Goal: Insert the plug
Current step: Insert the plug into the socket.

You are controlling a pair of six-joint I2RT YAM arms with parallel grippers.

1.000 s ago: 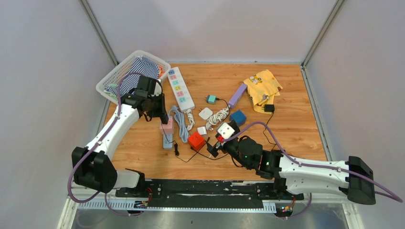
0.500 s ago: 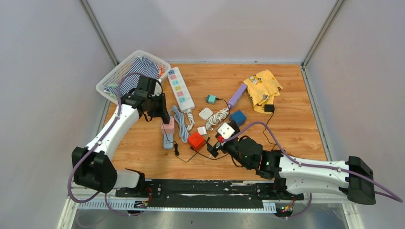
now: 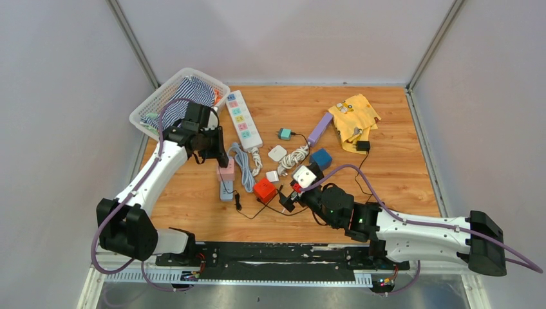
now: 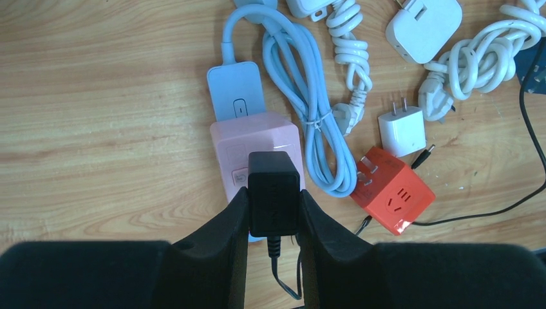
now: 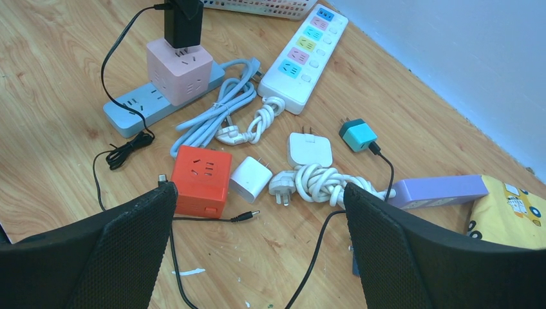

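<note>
Landmark: the pink cube socket (image 4: 257,138), which sits on top of a light-blue power strip (image 4: 235,90) on the wooden tabletop (image 4: 96,129).
Plug: the black plug (image 4: 273,190) stands upright directly over the pink cube's top face. In the right wrist view its base appears to meet that face.
Left end effector (image 4: 273,206): clamped on the two flat sides of the black plug, with both fingers snug against it and no gap showing.
Right end effector (image 5: 259,192): fingers spread wide and holding nothing. It hangs over the clutter, well apart from the pink cube.
Done: the plug is gripped, brought to the pink cube and lined up with its top outlet.
Left to do: probably a firm press home, then release. The prongs are hidden under the plug body, so I cannot tell how deep they sit.
Plug material: matte black plastic, boxy with softened edges, and a thin black cord trailing from its rear.
Cube material: smooth pastel plastic with rounded corners and slotted outlet faces.
Neighbours: a coiled light-blue cable (image 4: 309,129) lies just beside the pink cube. Beyond the cable are a glossy red cube socket (image 4: 393,196) and a small white charger (image 4: 402,129) with bare metal prongs.
Tabletop surface: pale wood with visible grain.
</note>
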